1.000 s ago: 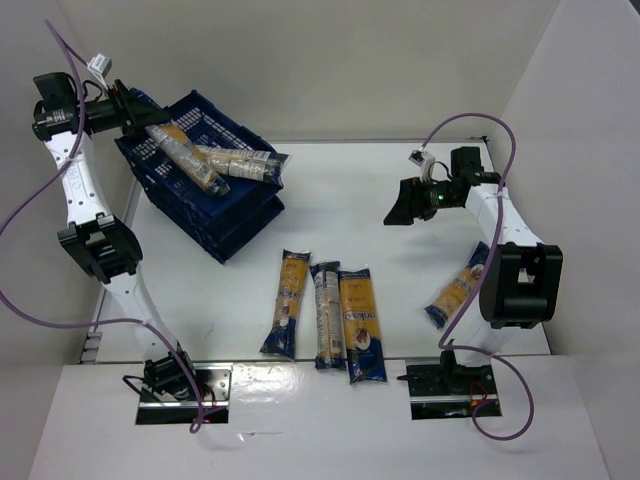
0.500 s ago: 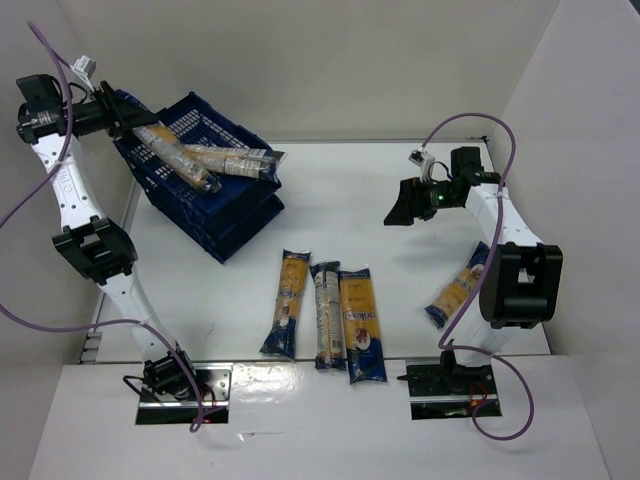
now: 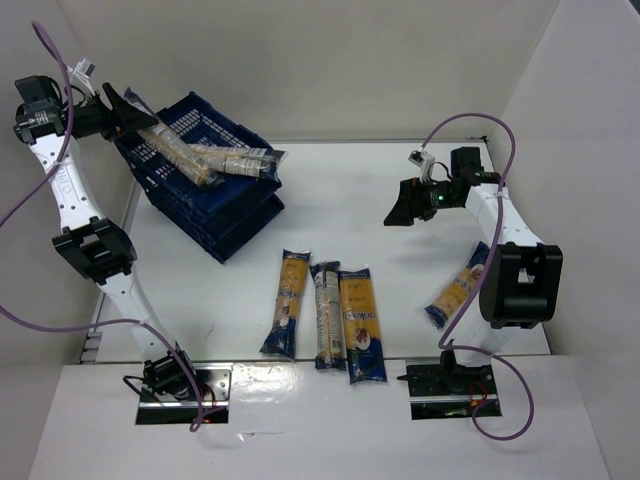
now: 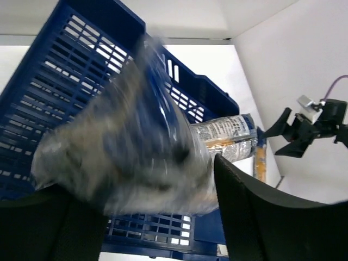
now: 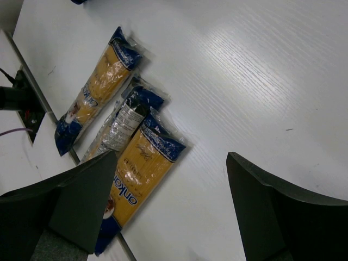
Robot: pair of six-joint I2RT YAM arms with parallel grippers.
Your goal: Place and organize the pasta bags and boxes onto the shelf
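The only writing that comes close to readable is on the right wrist view: the nearest of the three packets [image 5: 138, 168] on the table [image 5: 244, 81] carries large white letters that look like "onke", the rest cut off by a finger. The middle one shows a white printed panel, too small to read. Labels on the other packets are blurred or too small.

The left gripper [image 3: 118, 112] [image 4: 136, 185] has opened and let go of one end of the packet [image 3: 180, 155] [image 4: 125, 157]. In the top view its long axis slants from the gripper at upper left down to the right, over the top of the crates [image 3: 215, 215] [image 4: 49, 70]. A second packet [image 3: 235, 160] [image 4: 225, 133] lies in the top crate, running roughly left to right, its right end at the rim; the two meet near the middle.

The three packets [image 3: 326, 313] lie side by side on the table [image 3: 340, 200], long axes running near to far. A fourth packet [image 3: 455, 290] slants beside the right arm, partly hidden. The right gripper [image 3: 405, 205] [image 5: 169, 163] is spread and holds nothing.
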